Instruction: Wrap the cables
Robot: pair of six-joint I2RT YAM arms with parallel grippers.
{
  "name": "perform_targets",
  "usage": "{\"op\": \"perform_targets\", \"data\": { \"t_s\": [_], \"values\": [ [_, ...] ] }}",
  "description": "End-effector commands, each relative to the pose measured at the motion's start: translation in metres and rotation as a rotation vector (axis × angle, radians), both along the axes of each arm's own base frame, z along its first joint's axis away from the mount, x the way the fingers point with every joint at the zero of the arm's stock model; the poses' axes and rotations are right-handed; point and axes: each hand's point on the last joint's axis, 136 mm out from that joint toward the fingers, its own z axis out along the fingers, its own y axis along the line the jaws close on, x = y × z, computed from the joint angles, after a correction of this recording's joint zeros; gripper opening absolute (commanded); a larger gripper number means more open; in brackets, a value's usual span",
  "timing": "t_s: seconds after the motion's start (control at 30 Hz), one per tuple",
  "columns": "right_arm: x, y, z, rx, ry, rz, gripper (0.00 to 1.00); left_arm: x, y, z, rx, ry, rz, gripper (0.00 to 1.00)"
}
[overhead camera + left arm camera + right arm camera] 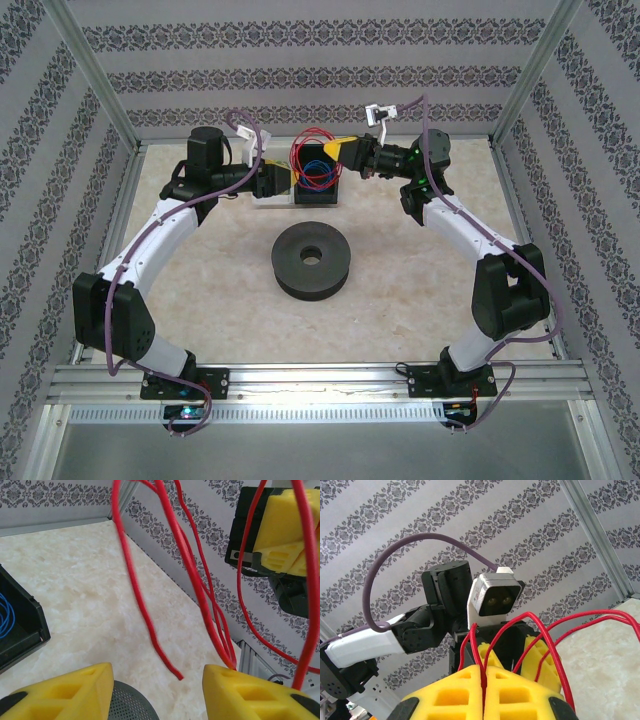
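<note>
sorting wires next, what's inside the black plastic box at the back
A thin blue wire coil sits inside the black plastic box. Loose red wire loops cross over it; the dark bottom underneath is unclear.

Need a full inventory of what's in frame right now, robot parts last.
red wire: one, red, loose loops strung between both grippers
black bin: one, black, far centre of table
blue wire: one coil, blue, inside the black bin
spool: one, black, flat at table centre
table: one, beige marble pattern
walls: three, grey patterned, around table
left gripper: one, yellow fingers, open, red strands beside one finger
right gripper: one, yellow fingers, shut on red wire
</note>
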Motion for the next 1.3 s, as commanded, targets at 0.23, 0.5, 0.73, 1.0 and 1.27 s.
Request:
{"op": "perform_targets", "data": {
  "t_s": [0.23, 0.5, 0.73, 1.0, 1.27],
  "values": [
    [-0.023, 0.008, 0.017, 0.029, -0.092, 0.081, 0.0, 0.006, 0.004, 0.001, -0.017, -0.022, 0.007, 0.37],
    [-0.025, 0.011, 0.012, 0.024, -0.076, 0.093, 0.0, 0.007, 0.005, 0.003, -0.022, -0.028, 0.011, 0.24],
    [-0.021, 0.011, -0.003, 0.016, -0.037, 0.084, 0.0, 0.006, 0.009, 0.006, -0.025, -0.036, 0.019, 0.12],
    [-0.014, -0.004, -0.008, 0.016, -0.022, 0.034, 0.0, 0.011, 0.023, 0.0, 0.0, -0.021, 0.089, 0.0],
    [0.0, -0.042, -0.006, 0.013, -0.021, -0.078, 0.0, 0.026, 0.065, -0.016, 0.062, 0.029, 0.28, 0.0]
  ]
}}
